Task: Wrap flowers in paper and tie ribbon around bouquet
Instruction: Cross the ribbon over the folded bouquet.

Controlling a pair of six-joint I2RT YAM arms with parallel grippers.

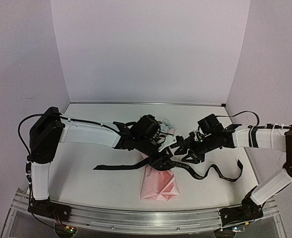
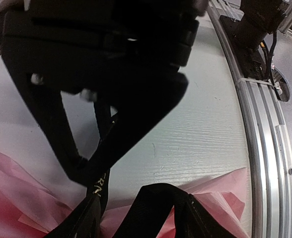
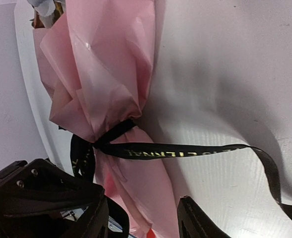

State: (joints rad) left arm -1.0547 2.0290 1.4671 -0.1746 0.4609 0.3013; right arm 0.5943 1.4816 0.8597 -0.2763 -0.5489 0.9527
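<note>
The bouquet [image 1: 160,186] lies mid-table, its pink paper [image 3: 111,59] pinched at the waist by the black lettered ribbon [image 3: 176,151]. One ribbon tail trails left, the other right [image 1: 220,173]. The flowers [image 3: 45,9] peep out at the narrow far end. My left gripper [image 1: 161,161] hangs over the waist; in the left wrist view its fingers [image 2: 121,208] stand apart above pink paper, with ribbon [image 2: 99,184] running down beside the left finger. My right gripper [image 3: 142,203] is open and hangs in the air to the right of the paper, beside the left gripper.
The right arm's dark gripper body [image 2: 101,59] fills the top of the left wrist view, close over my left fingers. An aluminium rail [image 2: 257,148] runs along the near table edge, with the right arm's base [image 2: 255,25] on it. White walls enclose the table.
</note>
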